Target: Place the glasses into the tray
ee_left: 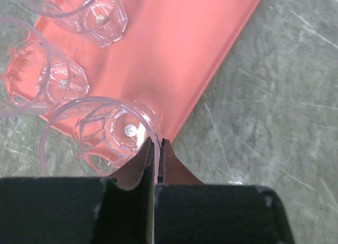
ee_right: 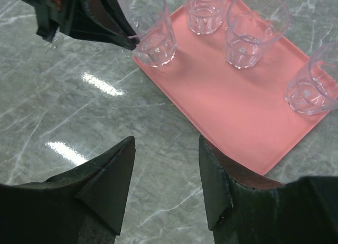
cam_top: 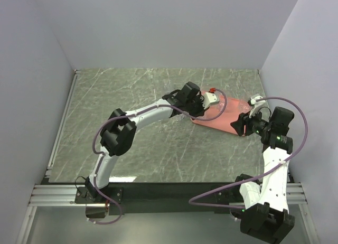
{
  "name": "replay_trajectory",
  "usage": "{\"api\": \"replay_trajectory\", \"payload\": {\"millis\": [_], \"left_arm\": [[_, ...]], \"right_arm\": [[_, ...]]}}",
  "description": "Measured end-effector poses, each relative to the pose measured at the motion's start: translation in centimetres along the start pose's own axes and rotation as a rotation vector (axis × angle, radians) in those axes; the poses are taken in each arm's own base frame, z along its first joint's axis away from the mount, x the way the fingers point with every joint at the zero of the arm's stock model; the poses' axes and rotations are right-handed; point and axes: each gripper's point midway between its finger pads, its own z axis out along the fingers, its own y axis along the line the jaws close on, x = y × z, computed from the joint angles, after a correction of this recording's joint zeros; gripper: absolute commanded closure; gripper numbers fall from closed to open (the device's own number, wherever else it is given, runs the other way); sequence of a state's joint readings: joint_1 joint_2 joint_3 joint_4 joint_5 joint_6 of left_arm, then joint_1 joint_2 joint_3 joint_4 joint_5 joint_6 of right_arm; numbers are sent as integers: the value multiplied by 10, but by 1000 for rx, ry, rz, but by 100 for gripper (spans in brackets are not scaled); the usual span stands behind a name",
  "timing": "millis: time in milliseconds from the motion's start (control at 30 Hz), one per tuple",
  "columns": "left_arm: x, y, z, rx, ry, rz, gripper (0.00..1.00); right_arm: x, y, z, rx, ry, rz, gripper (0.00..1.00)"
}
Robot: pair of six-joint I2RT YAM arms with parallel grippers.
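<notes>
The salmon-pink tray (cam_top: 221, 120) lies on the marble table right of centre. In the right wrist view several clear glasses stand on the tray (ee_right: 237, 106). My left gripper (ee_left: 157, 143) is shut on the rim of one glass (ee_left: 100, 133) at the tray's (ee_left: 185, 43) near corner; the same glass (ee_right: 154, 30) and the left fingers (ee_right: 113, 22) show in the right wrist view. Two more glasses (ee_left: 42, 75) (ee_left: 92, 11) stand beside it. My right gripper (ee_right: 166, 146) is open and empty, over the table just off the tray's edge; it also shows in the top view (cam_top: 238, 123).
Grey walls close in the table on the left, back and right. The right arm's purple cable (cam_top: 296, 112) loops beside the tray. Bare marble (cam_top: 132, 91) stretches left of and behind the tray.
</notes>
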State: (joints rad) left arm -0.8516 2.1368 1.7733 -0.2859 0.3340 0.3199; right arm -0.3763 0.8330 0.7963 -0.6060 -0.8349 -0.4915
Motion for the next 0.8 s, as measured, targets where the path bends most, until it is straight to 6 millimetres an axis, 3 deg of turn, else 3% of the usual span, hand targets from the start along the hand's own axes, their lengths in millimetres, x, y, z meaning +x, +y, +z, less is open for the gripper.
{"api": "replay_trajectory", "payload": {"millis": [233, 333, 567, 800], "left_arm": [[3, 13, 16, -38, 19, -1, 96], [4, 19, 23, -54, 24, 3, 89], [0, 30, 29, -98, 16, 11, 61], [-14, 37, 28, -134, -32, 5, 49]], "right_arm": [[-2, -1, -2, 3, -10, 1, 41], [-2, -1, -2, 2, -12, 3, 41], [-2, -2, -3, 5, -16, 6, 41], [-1, -5, -5, 17, -17, 12, 41]]}}
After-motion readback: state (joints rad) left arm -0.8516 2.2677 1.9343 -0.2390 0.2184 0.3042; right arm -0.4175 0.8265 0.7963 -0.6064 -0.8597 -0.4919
